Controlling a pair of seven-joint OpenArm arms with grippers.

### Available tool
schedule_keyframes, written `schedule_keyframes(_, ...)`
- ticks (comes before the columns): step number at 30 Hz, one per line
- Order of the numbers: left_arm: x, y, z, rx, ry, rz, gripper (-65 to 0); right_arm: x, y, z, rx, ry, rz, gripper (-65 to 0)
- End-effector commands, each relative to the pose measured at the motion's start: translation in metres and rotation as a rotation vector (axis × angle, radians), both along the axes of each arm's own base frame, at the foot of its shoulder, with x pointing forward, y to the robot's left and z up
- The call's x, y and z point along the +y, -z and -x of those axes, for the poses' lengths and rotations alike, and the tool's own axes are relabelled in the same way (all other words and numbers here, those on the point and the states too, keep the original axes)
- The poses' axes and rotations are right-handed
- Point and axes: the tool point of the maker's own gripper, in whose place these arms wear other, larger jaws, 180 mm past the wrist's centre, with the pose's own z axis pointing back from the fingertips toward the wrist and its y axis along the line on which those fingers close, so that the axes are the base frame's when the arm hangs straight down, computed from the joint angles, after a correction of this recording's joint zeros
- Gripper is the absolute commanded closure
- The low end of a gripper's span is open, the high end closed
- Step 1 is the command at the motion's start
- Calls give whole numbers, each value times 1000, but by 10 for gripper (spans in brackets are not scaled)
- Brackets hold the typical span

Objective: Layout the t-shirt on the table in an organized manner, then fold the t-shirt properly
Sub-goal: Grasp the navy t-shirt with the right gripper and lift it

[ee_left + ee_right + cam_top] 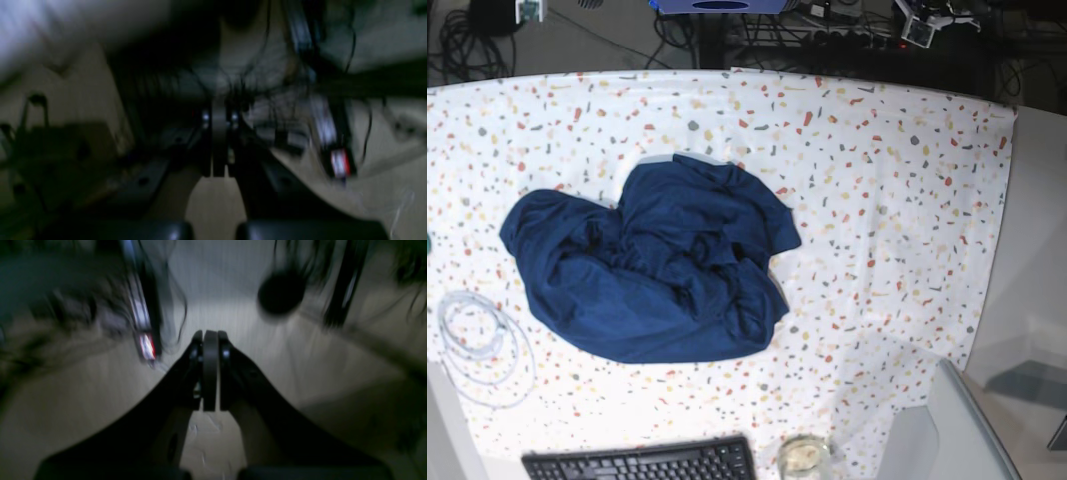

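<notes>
While the left wrist view was badly blurred, the left tool (218, 143) could be made out with its jaws pressed together and nothing between them; behind it lay only floor, cables and dark equipment, with neither the t-shirt nor the surface in sight. Risk noted: an arm moving fast enough to smear the picture, this close to loose cables, might snag one. In the right wrist view the right tool (210, 373) was likewise closed flat on itself and empty, over pale floor, with a dark round object (281, 293) and cable runs beyond it; same snag concern, and again no garment in view. In the base view the t-shirt (652, 265) lay crumpled in a heap left of centre on the surface (897, 180), sleeves and hem not distinguishable in the folds, so a blind pinch would probably take several layers at once and drag the whole bundle instead of opening it. Only the tips of both arms appeared in this view, at the far edge. Open room was widest to the right of the heap and toward the far edge. The near side was tighter: a coiled white cable (477, 345) sat just beside the shirt's left lower edge, and a keyboard (642, 462) and a small glass jar (803, 458) stood along the near edge, where spread cloth might catch or knock them.
</notes>
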Motion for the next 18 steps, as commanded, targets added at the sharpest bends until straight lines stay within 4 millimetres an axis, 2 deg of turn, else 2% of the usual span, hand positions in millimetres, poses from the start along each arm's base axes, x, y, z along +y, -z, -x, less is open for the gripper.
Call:
schedule_keyframes(1,-4,-11,-6,-35,0,21,0,-1,-16,-17,-65,-11,10,0)
schedule_keyframes(4,-13,-28,-28,-99,-67,104,0,12,-50,-72,-234,-41,-5,0)
schedule_keyframes(8,-20,-46,-60,-180,-172,226,0,37,-65,-130,-348,-81,-57,-20)
schedule_keyframes(12,-1,-59,-89,-260,-286,279,0,82,-65,-179,-309,-156,-149,-150)
schedule_keyframes(17,6,-68,-113,-320,-329,317,0,128,-91,-237,-337,-278,-201,-279)
schedule_keyframes(18,7,-68,-114,-322,-331,318,-33,134,-96,-245,-348,-296,-204,-312)
